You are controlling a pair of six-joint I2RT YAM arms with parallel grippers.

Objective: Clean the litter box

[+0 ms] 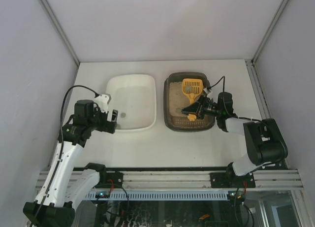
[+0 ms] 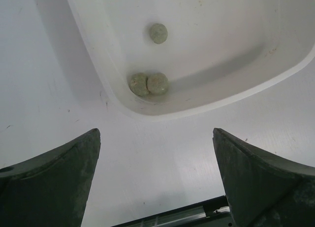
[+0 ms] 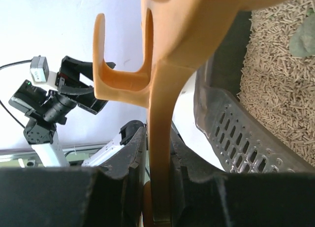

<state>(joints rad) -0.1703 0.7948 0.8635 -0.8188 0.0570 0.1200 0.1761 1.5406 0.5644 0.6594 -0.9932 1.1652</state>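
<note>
Yellow scoop being gripped over the litter box

On the bench, the litter box is sitting toward the far right corner, with a white tub just beside it on the left. The scoop's handle is being clamped tightly by the right end effector. The left end effector is being held wide open and empty by the tub's near left corner. Three grey-green lumps are lying inside the tub, two touching.

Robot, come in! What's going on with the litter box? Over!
Left gripper open, empty, beside white tub. Right gripper shut on yellow scoop over litter box. Three round lumps in tub. Nothing blocking.
</note>
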